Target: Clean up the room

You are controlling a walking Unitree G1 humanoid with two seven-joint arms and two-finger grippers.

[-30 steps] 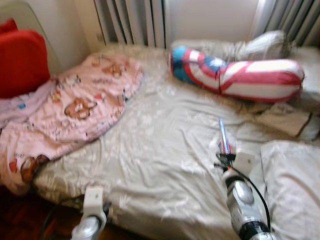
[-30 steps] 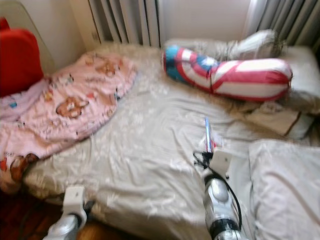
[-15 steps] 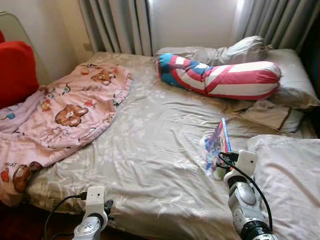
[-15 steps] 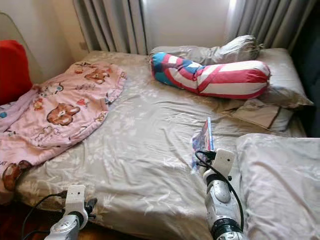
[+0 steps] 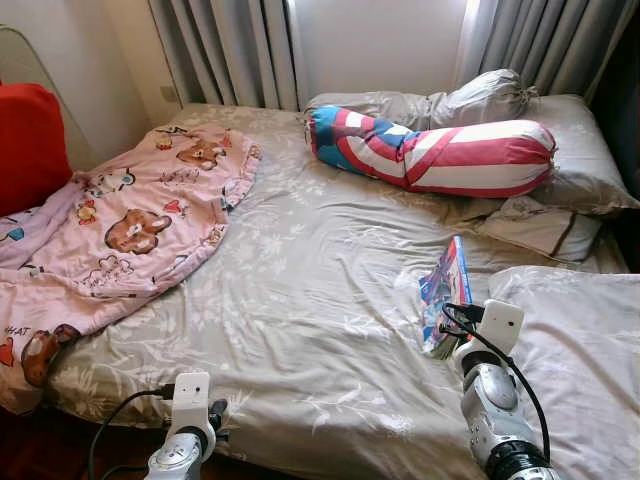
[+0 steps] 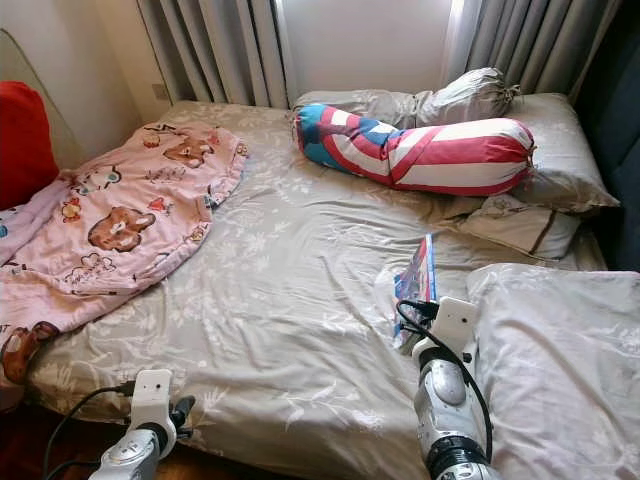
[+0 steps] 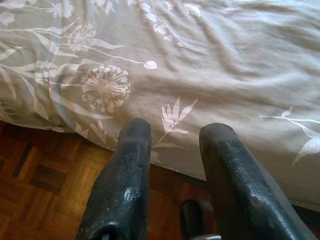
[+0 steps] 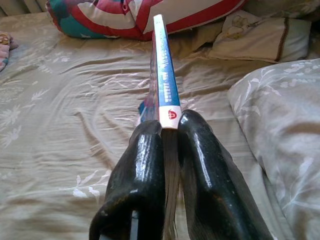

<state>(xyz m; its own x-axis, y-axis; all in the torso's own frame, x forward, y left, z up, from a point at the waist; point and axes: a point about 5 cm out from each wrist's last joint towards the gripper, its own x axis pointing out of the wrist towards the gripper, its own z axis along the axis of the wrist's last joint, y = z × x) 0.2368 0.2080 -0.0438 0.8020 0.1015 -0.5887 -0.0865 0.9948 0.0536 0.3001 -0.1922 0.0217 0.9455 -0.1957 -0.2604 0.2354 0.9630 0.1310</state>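
Observation:
My right gripper (image 8: 169,122) is shut on the lower edge of a thin colourful book (image 8: 162,75). The book (image 5: 446,292) stands tilted just above the grey floral bed sheet (image 5: 300,300), between the bed's middle and a pale pillow (image 5: 580,350) on the right. The left gripper (image 7: 175,132) is open and holds nothing. It hangs at the bed's near edge over the wooden floor (image 7: 40,175), and its arm (image 5: 190,405) shows low on the left.
A pink teddy-bear blanket (image 5: 130,220) lies crumpled on the bed's left side, beside a red cushion (image 5: 35,145). A red, white and blue bolster (image 5: 440,150) and grey pillows (image 5: 570,150) lie at the head, under the curtains (image 5: 230,50).
The blurred head view has steadied and shifted a little. The book in my right gripper has turned from edge-on to showing its cover, leaning over the sheet.

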